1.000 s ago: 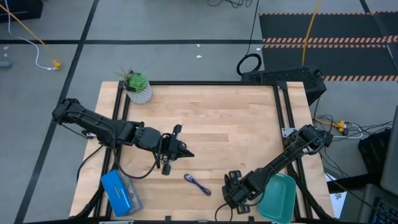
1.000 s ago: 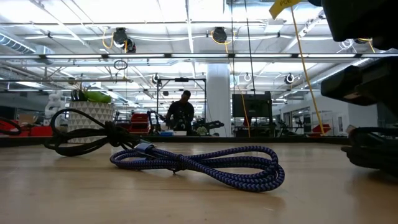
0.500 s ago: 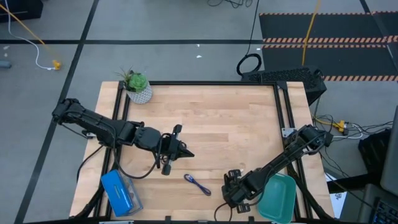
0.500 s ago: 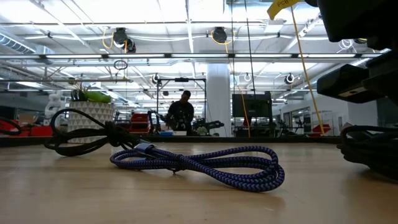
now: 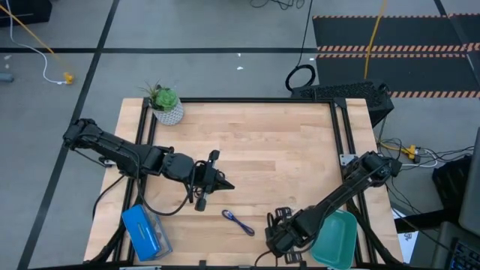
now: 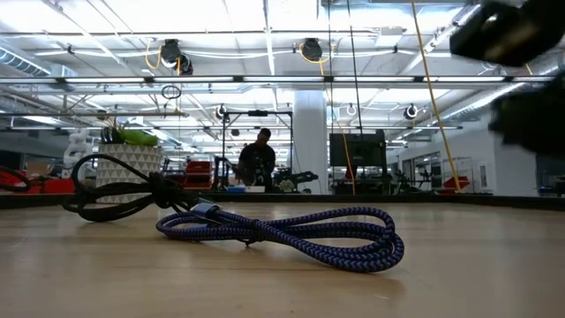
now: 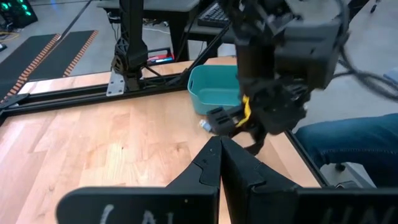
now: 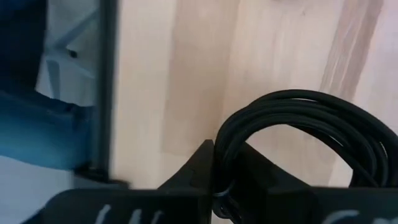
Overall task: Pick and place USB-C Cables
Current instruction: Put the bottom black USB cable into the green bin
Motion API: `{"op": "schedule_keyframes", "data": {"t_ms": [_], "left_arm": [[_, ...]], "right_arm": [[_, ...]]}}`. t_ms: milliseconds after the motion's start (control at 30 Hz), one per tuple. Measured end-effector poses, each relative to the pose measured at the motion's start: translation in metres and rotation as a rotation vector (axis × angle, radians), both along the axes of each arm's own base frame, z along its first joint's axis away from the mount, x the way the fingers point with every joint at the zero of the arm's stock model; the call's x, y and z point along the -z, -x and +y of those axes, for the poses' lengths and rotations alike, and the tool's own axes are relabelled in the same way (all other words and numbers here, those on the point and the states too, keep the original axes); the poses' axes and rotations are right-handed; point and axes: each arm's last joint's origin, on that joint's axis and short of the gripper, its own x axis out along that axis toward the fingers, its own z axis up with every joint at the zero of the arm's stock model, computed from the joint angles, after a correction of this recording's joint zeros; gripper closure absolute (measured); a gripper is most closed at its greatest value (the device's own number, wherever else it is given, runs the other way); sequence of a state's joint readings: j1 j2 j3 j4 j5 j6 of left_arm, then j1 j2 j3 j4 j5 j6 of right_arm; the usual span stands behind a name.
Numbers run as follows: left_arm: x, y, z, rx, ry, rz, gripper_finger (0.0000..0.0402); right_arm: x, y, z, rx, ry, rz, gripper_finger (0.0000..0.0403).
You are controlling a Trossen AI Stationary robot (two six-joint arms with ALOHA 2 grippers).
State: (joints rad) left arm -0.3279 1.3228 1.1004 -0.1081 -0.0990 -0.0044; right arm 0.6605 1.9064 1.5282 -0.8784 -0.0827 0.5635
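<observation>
Nearest the desk's front edge, the right gripper (image 5: 279,234) has its jaws pinched on a black cable (image 8: 298,134), a smooth, rubbery coil of stacked round loops seen over pale wood grain in the right wrist view. Just beside it at the front right corner sits the teal tray (image 5: 335,237), a glossy plastic tub with rounded corners. A little farther in lies the blue-purple cable (image 6: 282,234), braided and woven in texture, folded into a long flat loop on the desk (image 5: 255,142) of light planked wood. Behind it rests another dark cable (image 6: 119,190), a loose, thin oval coil, though the high view hardly resolves it. The left gripper (image 5: 214,182) hangs mid-desk, jaws pressed together to a wedge point. At the far left corner stands a potted plant (image 5: 165,103) in a white faceted pot.
</observation>
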Motion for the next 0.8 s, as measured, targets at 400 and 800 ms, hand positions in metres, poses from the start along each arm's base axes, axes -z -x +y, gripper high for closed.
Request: {"op": "schedule_keyframes", "data": {"t_ms": [400,800], "left_arm": [[0.0,0.0,0.0,0.0,0.002,0.001,0.0396],[0.0,0.003,-0.01,0.025,0.024,0.007,0.0396]], "right_arm": [[-0.086,-0.004,0.004,0.105,-0.041,-0.006,0.0377],[-0.151,0.008,-0.002,0.167,-0.109,-0.002,0.0377]]}}
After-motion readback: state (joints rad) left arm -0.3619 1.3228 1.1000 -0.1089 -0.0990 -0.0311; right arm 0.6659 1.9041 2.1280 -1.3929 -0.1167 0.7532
